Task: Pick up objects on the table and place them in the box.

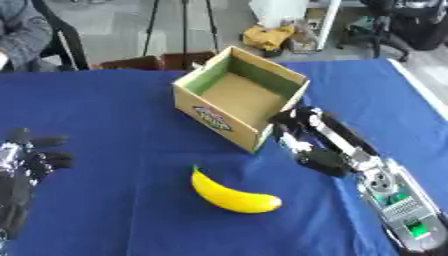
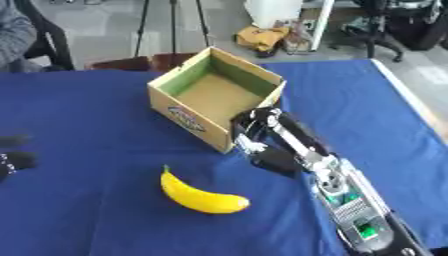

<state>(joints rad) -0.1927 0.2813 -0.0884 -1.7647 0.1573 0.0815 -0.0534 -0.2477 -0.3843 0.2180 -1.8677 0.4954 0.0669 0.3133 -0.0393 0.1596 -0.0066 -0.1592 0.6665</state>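
Currently banana [image 1: 233, 194] just left of right hand [image 1: 306, 137] fingers [image 1: 322, 161], apart.

Both head-mounted eye views look obliquely across the blue table [image 1: 105, 110], sharing box [image 1: 241, 95] and banana [image 1: 232, 195].
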